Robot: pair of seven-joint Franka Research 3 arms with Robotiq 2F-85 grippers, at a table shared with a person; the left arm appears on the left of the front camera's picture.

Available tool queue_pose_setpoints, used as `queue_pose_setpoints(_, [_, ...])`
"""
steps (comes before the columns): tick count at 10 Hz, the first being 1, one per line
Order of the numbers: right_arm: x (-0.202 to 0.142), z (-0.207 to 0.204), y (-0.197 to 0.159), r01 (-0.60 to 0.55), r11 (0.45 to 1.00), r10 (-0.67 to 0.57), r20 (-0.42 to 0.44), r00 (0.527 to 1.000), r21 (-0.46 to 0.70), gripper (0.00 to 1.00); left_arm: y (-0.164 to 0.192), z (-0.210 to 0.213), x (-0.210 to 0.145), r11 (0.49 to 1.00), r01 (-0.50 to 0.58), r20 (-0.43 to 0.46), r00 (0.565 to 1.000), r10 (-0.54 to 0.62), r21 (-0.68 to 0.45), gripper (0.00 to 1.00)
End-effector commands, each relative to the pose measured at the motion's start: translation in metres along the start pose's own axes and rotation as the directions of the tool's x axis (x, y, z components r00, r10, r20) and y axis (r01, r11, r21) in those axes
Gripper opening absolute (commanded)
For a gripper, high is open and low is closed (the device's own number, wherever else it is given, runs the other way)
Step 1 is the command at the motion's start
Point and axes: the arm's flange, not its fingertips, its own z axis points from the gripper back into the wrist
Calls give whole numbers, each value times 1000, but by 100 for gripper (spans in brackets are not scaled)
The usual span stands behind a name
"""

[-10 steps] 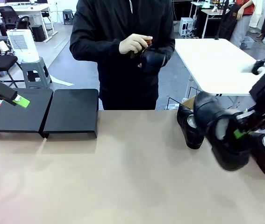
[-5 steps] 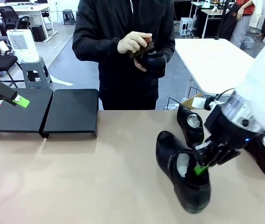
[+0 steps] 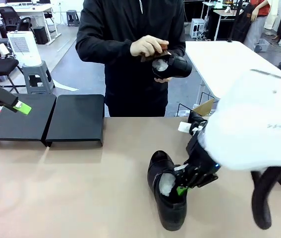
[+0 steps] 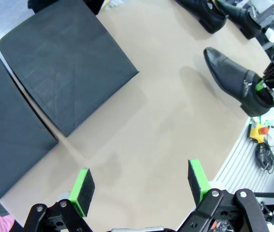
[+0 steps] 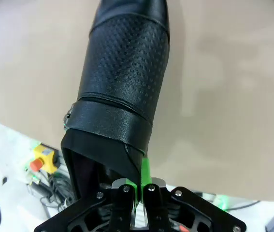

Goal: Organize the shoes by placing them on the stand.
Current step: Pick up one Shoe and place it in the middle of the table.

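A black shoe (image 3: pixel 169 208), white paper inside, is at the middle of the tan table (image 3: pixel 81 188), its collar pinched in the clenched right gripper (image 3: pixel 181 190). The stand (image 3: pixel 76 119) sits bare at the far left, well apart. The left gripper (image 4: pixel 139 181) hovers near it, jaws spread and holding nothing. Two more shoes (image 4: pixel 202 12) lie at the far right. Across the table, a person's hand (image 3: pixel 147 47) holds a brush (image 3: pixel 156 54) against another shoe (image 3: pixel 175 65).

The stand (image 3: pixel 76 119) is sitting at the far left of the surface (image 3: pixel 81 188). One shoe (image 3: pixel 166 198) is being held by the right end effector (image 3: pixel 181 190) right of centre, well apart from the stand. Further shoes (image 4: pixel 202 10) are lying behind it. A person (image 3: pixel 125 49) is standing beyond the far edge.
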Motion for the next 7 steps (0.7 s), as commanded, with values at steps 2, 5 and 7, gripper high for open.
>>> queue_pose_setpoints(2, [-44, -61, -28, 37, 999, -35, 50, 998, -37, 0, 0, 1, 0, 1000, 11, 12, 1000, -11, -16, 100])
queue_pose_setpoints(5, [-46, -79, -34, 27, 1000, -27, 62, 998, 2, 26, 0, 1, 0, 1000, 11, 12, 1000, -11, -16, 100])
queue_pose_setpoints(7, [-46, -77, -36, 32, 999, -32, 62, 998, 4, 65, 0, 1, 0, 1000, 11, 12, 1000, -11, -16, 100])
